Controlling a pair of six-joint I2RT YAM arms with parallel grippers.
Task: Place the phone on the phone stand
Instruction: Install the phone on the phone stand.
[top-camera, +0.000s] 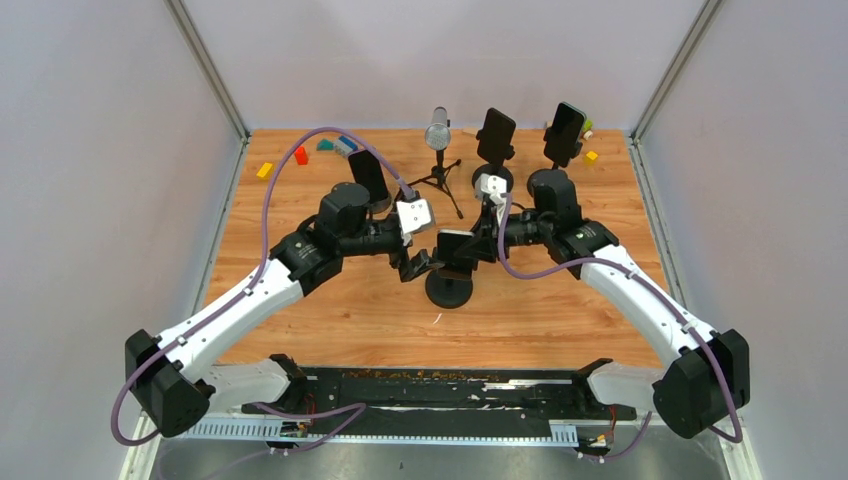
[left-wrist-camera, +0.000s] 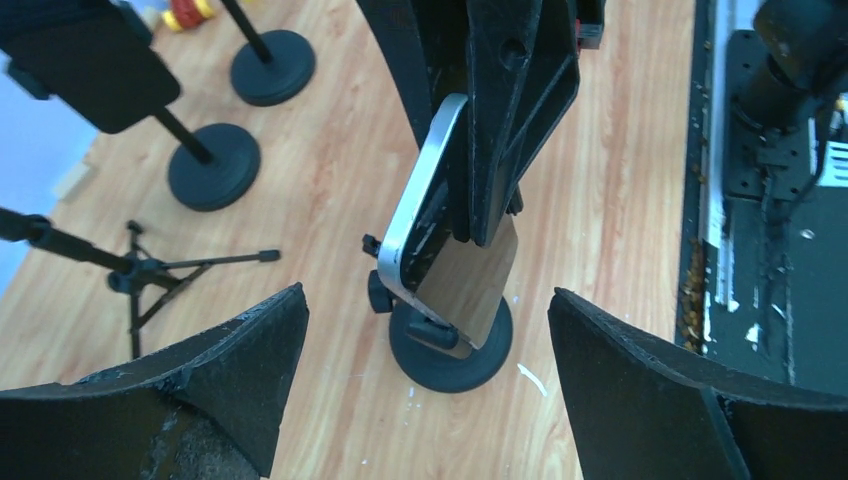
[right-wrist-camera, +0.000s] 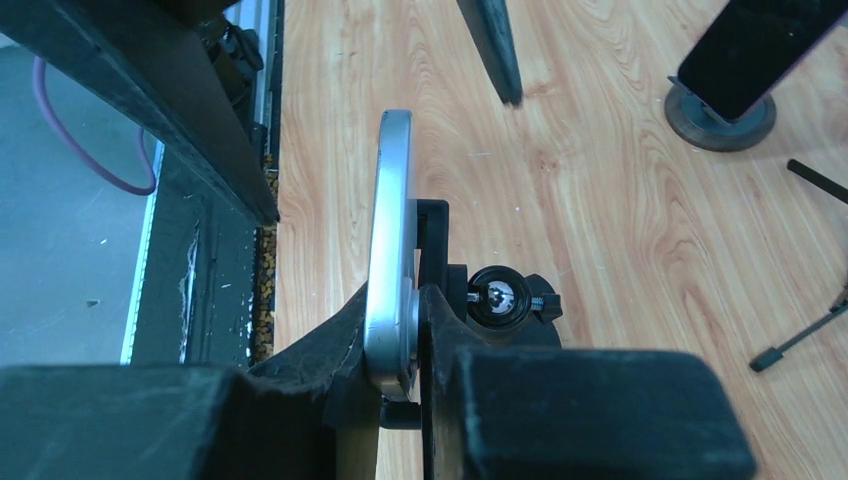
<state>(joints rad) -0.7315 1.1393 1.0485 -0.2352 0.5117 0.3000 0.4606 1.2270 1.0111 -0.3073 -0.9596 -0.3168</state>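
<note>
The right claw (right-wrist-camera: 392, 345) is covering one end of the phone, and the phone is hiding most of the stand's (right-wrist-camera: 432, 240) head (just a knob (right-wrist-camera: 498, 298) is peeking out). A second phone (right-wrist-camera: 752, 52) is running off the wrist view's top corner. Blocks (top-camera: 300, 155) at the bench's (top-camera: 560, 310) far edge are showing too small to identify.
</note>
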